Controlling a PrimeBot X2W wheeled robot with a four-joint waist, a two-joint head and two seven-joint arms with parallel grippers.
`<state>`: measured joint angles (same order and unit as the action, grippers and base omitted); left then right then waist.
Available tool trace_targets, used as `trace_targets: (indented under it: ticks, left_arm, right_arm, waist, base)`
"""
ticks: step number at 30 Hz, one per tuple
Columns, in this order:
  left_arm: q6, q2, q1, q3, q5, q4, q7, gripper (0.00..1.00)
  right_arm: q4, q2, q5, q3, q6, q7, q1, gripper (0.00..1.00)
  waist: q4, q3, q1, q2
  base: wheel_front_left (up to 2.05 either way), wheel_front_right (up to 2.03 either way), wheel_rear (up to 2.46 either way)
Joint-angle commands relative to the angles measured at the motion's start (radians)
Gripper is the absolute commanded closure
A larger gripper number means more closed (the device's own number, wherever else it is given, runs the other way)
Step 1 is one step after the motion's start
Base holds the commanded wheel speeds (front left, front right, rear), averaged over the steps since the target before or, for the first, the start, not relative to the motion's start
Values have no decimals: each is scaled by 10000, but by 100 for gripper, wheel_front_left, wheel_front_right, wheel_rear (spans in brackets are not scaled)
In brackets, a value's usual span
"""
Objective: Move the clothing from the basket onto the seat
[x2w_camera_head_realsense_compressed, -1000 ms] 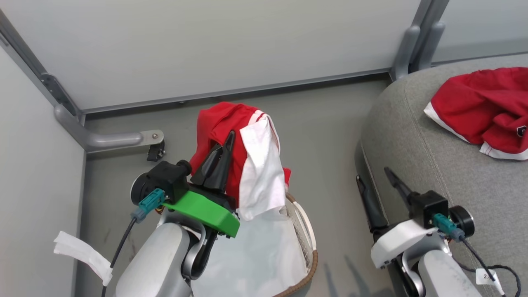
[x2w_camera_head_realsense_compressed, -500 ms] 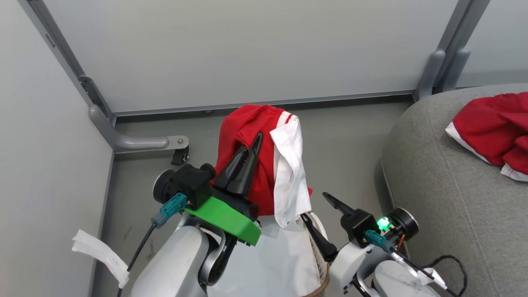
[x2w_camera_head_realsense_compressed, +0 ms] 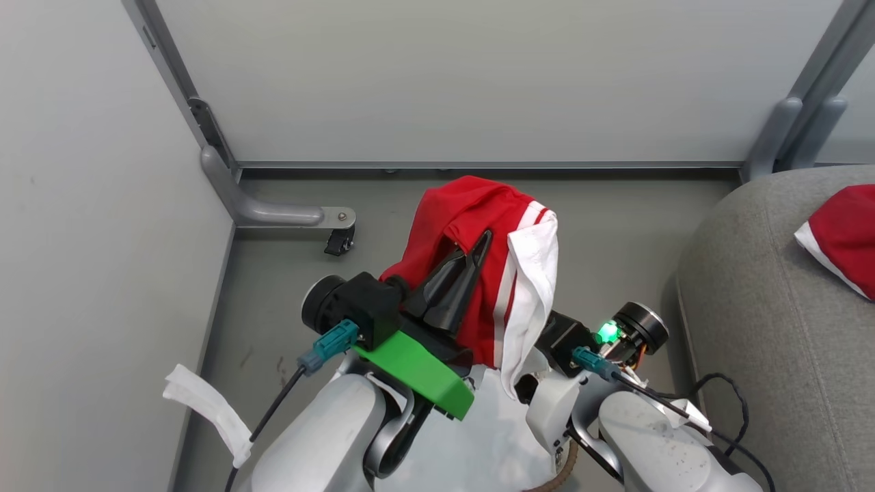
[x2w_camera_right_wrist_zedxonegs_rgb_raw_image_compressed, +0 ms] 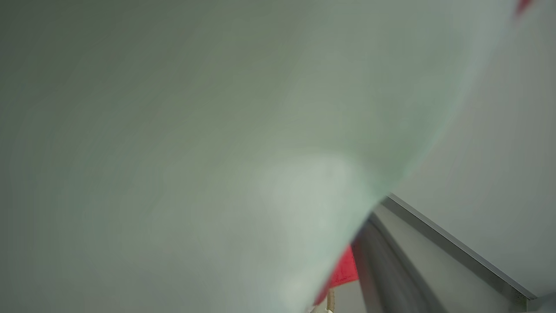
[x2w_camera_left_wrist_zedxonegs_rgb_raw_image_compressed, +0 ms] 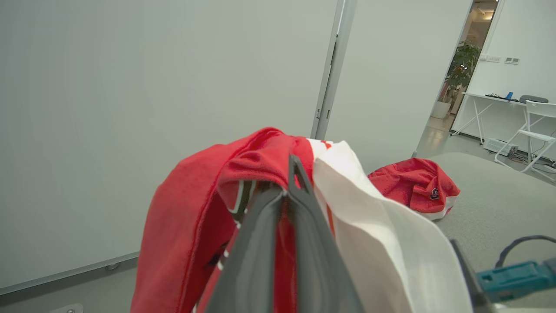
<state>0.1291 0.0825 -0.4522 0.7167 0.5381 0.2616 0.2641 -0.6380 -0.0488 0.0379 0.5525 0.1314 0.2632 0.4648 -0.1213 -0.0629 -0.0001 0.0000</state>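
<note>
fingers [x2w_camera_head_realsense_compressed: 456, 290] of the left gripper [x2w_camera_head_realsense_compressed: 482, 240] were pressed together, pinching a fold of the red garment [x2w_camera_head_realsense_compressed: 472, 205] near its top. the cloth hung over and round the fingertips, its white panel [x2w_camera_head_realsense_compressed: 530, 301] draping down the right side. right gripper [x2w_camera_head_realsense_compressed: 566, 335] sat just beside, its fingers behind that panel; jaws spread wide, nothing seen in them. right wrist view: blurred pale cloth close to the lens. held garment hung above the basket [x2w_camera_head_realsense_compressed: 557, 475], white liner [x2w_camera_head_realsense_compressed: 492, 437] showing below. left: white cloth strip [x2w_camera_head_realsense_compressed: 205, 410] by the wall [x2w_camera_head_realsense_compressed: 102, 239], caster bracket [x2w_camera_head_realsense_compressed: 294, 217] on the floor [x2w_camera_head_realsense_compressed: 287, 287]. right: seat [x2w_camera_head_realsense_compressed: 752, 307], well apart, a second red garment [x2w_camera_head_realsense_compressed: 844, 236] lying on it.
</note>
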Motion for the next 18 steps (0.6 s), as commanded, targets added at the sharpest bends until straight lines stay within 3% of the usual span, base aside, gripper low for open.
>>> trace_targets:
  ticks: [1, 2, 3, 12, 13, 18]
  left_arm:
    - [21, -24, -217, 50, 59, 6, 4, 100]
    - [21, -35, -230, 95, 65, 17, 4, 100]
    - [21, -47, -236, 128, 94, 26, 4, 100]
    - [21, 11, -167, -137, -31, 118, 4, 100]
    - [21, 22, -89, -206, -102, 184, 2, 2]
    - [21, 55, 203, -645, -405, 469, 4, 0]
  right_arm:
    - [-104, -43, 120, -31, -14, 23, 73, 50]
    - [-141, -43, 214, -40, -14, 23, 76, 85]
    - [-189, -43, 274, -63, -14, 23, 71, 100]
    - [40, -43, 638, -468, -14, 23, -78, 100]
    - [132, -43, 672, -588, -14, 23, -139, 100]
    - [603, -39, 731, -1040, -14, 23, -495, 100]
  waist:
    - [-210, -54, 1, 0]
    - [-260, -61, 1, 0]
    - [-302, -77, 1, 0]
    - [-237, -187, 1, 0]
    - [-154, -182, 1, 0]
    - [456, -149, 1, 0]
  base:
    - [0, 0, 0]
    - [0, 0, 0]
    - [0, 0, 0]
    - [0, 0, 0]
    - [0, 0, 0]
    - [0, 0, 0]
